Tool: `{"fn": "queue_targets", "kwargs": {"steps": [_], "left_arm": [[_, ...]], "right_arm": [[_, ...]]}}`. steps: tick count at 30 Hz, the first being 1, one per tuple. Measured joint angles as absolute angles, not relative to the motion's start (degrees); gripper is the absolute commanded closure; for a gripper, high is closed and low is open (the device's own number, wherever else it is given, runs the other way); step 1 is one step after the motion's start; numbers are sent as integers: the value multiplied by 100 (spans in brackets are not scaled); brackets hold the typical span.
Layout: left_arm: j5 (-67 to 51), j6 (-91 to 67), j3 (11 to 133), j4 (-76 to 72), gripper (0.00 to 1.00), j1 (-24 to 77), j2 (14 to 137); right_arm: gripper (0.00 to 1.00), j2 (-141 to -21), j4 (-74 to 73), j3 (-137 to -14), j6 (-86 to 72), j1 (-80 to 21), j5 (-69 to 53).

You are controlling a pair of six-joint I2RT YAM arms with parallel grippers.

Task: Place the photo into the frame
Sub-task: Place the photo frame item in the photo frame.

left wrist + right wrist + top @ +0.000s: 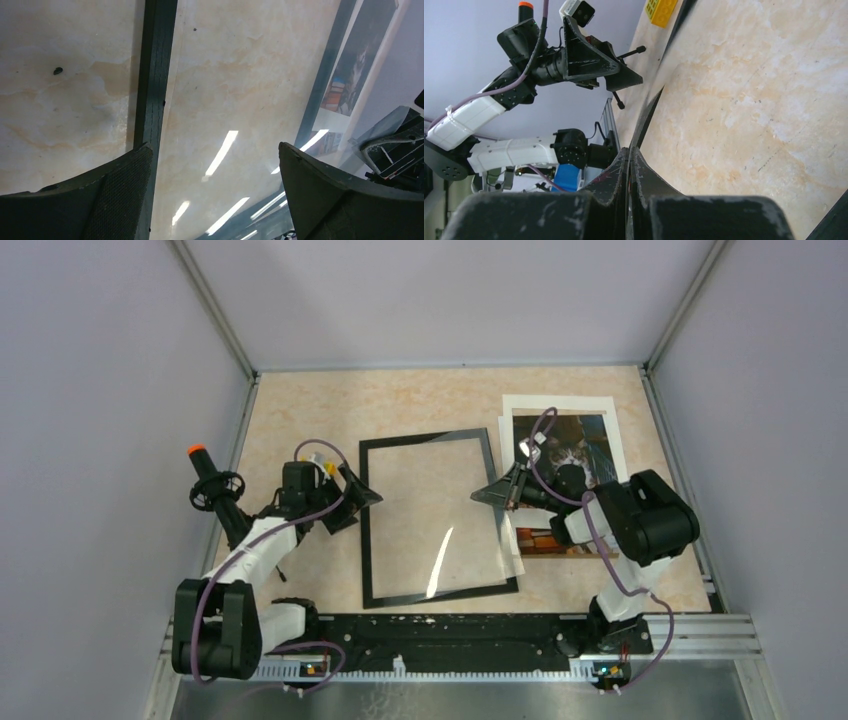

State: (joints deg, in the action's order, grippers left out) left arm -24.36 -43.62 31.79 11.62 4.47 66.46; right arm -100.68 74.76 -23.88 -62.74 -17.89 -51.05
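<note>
- Left tool (357, 503): jaws wide, straddling the left bar of the frame (367, 550).
- Right tool (630, 152): pinched on the edge of the clear pane (450, 525).
- Photo (590, 440): flat, near the worktop's far right corner.

The left arm (250, 550) bends low and reaches to the right. Its pincer (358, 508) has both fingers (120, 195) spread wide apart, with nothing held between them. The right arm (630, 520) folds at the elbow and reaches left. Its pincer (480, 496) is squeezed tight, fingers (644, 175) pinching the edge of a thin clear sheet (450, 530).
</note>
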Motion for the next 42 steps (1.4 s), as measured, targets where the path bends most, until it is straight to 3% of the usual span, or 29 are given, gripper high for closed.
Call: {"fn": "queue_targets", "kwargs": {"steps": [29,42], "left_arm": [[-2838,-4460,2801,650,2,447,6810],[-2049,-4307,3387,1699,2,445,5000]], "right_arm": [[100,-9950,7955,-2722,-6904,-2206,-5188],[100,-9080,6976,-3358,-6724,-2530,-5107]]}}
